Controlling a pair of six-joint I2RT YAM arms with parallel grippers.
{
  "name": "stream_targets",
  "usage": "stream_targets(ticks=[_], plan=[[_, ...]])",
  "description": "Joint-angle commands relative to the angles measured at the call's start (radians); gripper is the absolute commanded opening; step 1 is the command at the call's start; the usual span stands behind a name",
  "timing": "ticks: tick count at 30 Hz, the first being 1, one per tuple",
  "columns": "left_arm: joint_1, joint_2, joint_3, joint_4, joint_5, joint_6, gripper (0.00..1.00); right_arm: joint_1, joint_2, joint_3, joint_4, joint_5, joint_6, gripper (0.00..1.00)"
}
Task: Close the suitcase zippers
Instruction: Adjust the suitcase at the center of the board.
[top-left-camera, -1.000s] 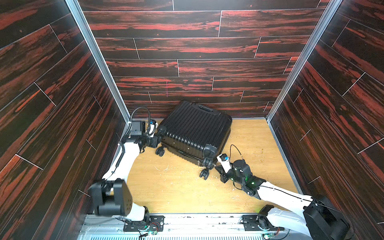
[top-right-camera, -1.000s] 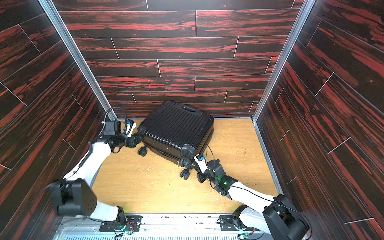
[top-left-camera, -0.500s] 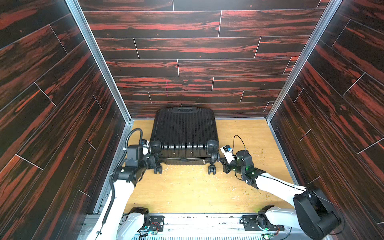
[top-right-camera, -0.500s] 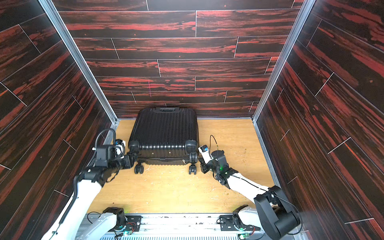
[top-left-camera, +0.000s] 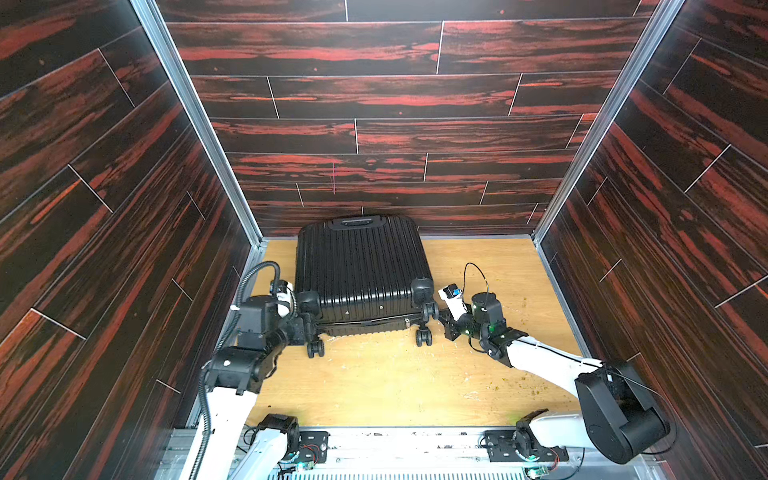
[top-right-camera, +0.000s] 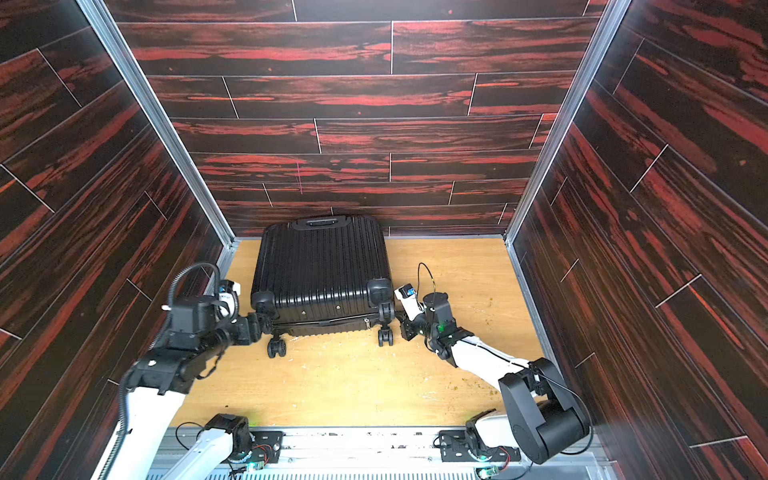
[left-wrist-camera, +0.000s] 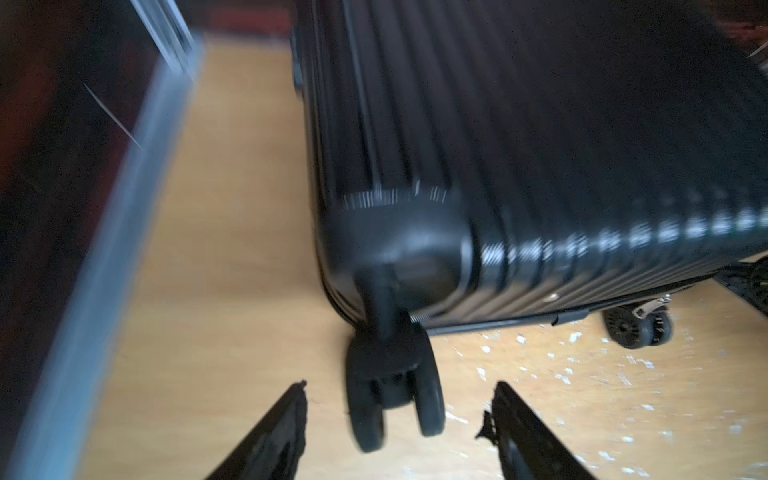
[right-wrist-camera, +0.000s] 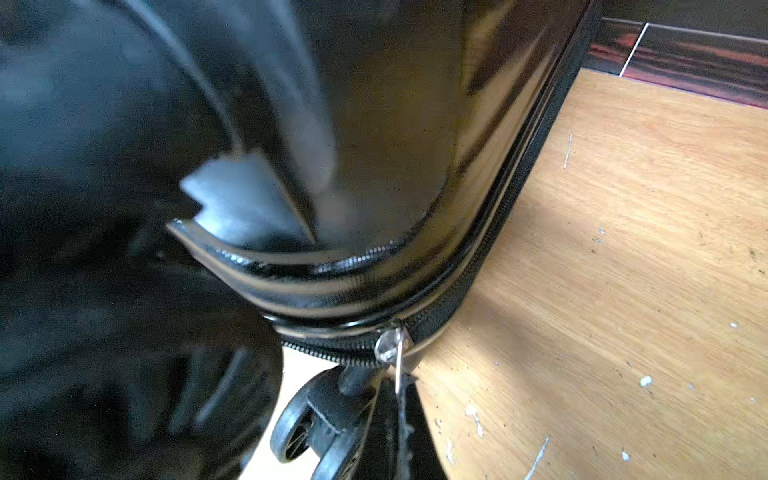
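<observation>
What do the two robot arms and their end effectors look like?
Both arms have white links and bulky black joints. The left arm carries a ribbed black hose; the right arm a thin black cable loop and a small white wrist camera. The left end effector and right end effector are black, with flat tapering fingers.

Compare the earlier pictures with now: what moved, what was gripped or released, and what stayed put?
The suitcase swung from a diagonal to square with the back wall. The left tool opened, its fingers now apart on either side of a caster wheel. The right tool stayed shut on the zipper pull tab.
</observation>
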Motion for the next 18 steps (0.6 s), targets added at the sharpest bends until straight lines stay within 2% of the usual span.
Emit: stream_targets(ticks=[1, 4, 8, 13, 18], plan=[[-0.005, 0.053, 0.085, -0.081, -0.014, 0.152, 0.72, -0.003, 0.019, 0.014, 0.023, -0.019, -0.001, 0.00], [-0.023, 0.123, 0.153, -0.090, 0.033, 0.184, 0.71, -0.003, 0.018, 0.012, 0.023, -0.019, 0.002, 0.00], [-0.092, 0.203, 0.247, -0.077, 0.079, 0.197, 0.70, -0.005, 0.019, 0.018, 0.013, -0.019, 0.002, 0.00], [-0.259, 0.327, 0.360, -0.078, 0.063, 0.241, 0.70, -0.006, 0.024, 0.025, 0.009, -0.021, -0.001, 0.00], [-0.433, 0.466, 0.460, -0.091, -0.014, 0.361, 0.70, -0.008, 0.028, 0.030, 0.006, -0.026, 0.002, 0.00]])
